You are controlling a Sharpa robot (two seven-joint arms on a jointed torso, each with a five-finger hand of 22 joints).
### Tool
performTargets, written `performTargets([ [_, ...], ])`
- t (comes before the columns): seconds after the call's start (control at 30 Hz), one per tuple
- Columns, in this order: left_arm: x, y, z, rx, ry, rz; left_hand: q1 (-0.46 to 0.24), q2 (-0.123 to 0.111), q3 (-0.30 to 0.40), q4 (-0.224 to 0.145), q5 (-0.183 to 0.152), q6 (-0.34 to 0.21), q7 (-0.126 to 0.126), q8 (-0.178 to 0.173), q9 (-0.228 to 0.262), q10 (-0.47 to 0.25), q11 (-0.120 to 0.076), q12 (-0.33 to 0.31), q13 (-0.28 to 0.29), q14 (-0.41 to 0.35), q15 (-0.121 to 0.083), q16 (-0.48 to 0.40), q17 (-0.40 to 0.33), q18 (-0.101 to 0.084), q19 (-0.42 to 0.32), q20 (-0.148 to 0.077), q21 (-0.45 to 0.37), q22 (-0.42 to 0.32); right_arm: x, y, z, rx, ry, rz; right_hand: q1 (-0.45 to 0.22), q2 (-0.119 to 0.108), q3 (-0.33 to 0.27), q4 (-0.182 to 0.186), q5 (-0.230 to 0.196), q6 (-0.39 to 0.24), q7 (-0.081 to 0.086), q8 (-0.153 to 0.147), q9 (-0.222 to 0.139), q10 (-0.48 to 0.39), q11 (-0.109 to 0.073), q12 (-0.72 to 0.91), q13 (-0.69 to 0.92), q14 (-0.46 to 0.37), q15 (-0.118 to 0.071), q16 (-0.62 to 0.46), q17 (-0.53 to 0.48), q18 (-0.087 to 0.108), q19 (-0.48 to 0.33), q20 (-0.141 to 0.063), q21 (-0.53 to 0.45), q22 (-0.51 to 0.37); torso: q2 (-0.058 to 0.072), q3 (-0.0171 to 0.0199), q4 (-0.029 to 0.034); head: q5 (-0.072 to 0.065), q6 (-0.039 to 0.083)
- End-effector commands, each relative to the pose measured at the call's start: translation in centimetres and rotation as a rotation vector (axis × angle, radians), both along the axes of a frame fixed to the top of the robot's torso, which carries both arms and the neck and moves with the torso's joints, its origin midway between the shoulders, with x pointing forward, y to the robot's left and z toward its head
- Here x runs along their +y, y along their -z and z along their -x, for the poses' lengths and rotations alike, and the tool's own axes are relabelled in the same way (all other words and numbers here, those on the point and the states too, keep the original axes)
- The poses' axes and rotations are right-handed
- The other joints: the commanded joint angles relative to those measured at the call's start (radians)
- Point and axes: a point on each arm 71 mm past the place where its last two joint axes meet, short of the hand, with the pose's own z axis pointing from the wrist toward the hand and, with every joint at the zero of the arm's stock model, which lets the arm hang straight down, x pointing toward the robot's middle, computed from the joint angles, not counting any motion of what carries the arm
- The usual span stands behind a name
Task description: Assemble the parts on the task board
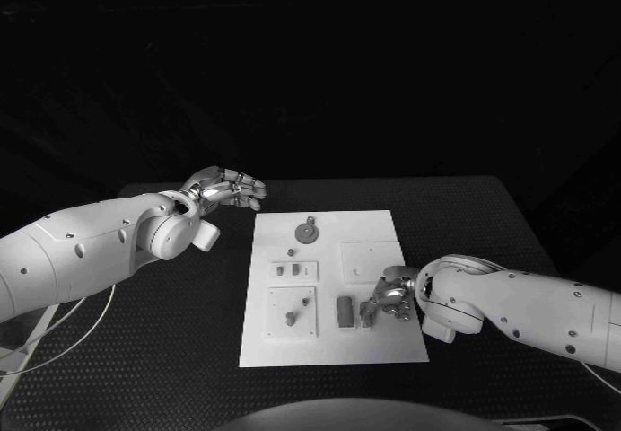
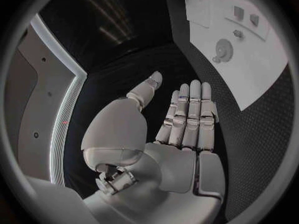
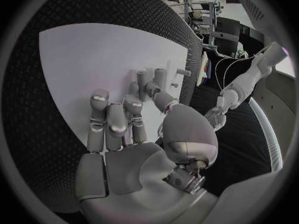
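Task board: white rectangular plate, centre of the head view, lying flat on the black table. On its upper part, a round grey part with a stem; left of centre, a raised block carrying two small upright parts; lower left, a square block with small pegs; right of centre, a plain raised square; low centre, a dark oblong part standing just beside the right hand. Left hand: upper left of the head view, off the board's upper left corner, over the table; its wrist view shows the fingers straight and side by side, thumb apart, palm bare, holding nothing. Right hand: lower right of centre, over the board's right edge, fingers curled downward toward the plate; whether the fingertips grip or touch any part cannot be told.
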Motion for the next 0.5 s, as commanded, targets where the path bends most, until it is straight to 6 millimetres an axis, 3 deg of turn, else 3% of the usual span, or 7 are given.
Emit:
performTargets([
  [0.03, -0.24, -0.12, 0.04, -0.002, 0.016, 0.015, -0.012, 0.0, -0.005, -0.002, 0.004, -0.008, -0.001, 0.006, -0.001, -0.008, 0.001, 0.004, -0.001, 0.004, 0.003, -0.007, 0.001, 0.001, -0.004, 0.002, 0.004, -0.001, 0.09, -0.03, -0.12, -0.024, -0.001, -0.005, 0.003, 0.012, -0.004, -0.001, 0.006, -0.009, 0.014, -0.002, -0.001, 0.002, -0.004, -0.003, 0.0, 0.0, -0.008, 0.0, -0.001, 0.039, 0.0, -0.008, 0.003, 0.014, 0.0, 0.0002, -0.0002, 0.0, 0.0],
  [0.33, -0.19, -0.13, 0.04, -0.003, 0.014, 0.014, -0.012, 0.0, -0.005, -0.002, 0.004, -0.008, -0.001, 0.006, -0.001, -0.008, 0.001, 0.004, -0.001, 0.004, 0.003, -0.008, 0.002, 0.001, -0.004, 0.002, 0.004, -0.001, 0.22, 0.1, 0.03, -0.002, -0.017, -0.003, -0.013, -0.004, -0.015, 0.001, 0.006, -0.012, 0.016, -0.005, -0.002, -0.001, -0.002, -0.006, 0.0, -0.002, -0.008, -0.002, -0.006, 0.039, 0.0, -0.007, 0.001, 0.012, 0.0, -0.0001, -0.0006, 0.001, -0.002],
  [0.5, -0.22, -0.13, 0.04, -0.003, 0.015, 0.015, -0.013, 0.0, -0.005, -0.002, 0.004, -0.008, -0.001, 0.006, -0.001, -0.008, 0.001, 0.004, -0.001, 0.004, 0.003, -0.008, 0.003, 0.001, -0.004, 0.002, 0.004, -0.001, 0.17, 0.1, -0.02, -0.007, -0.009, -0.005, -0.042, -0.034, -0.026, 0.007, 0.006, -0.015, 0.019, -0.01, -0.005, -0.003, 0.0, -0.008, 0.0, -0.003, -0.007, -0.004, -0.01, 0.039, 0.002, -0.005, -0.002, 0.009, 0.0, 0.0, -0.0003, 0.001, -0.002],
])
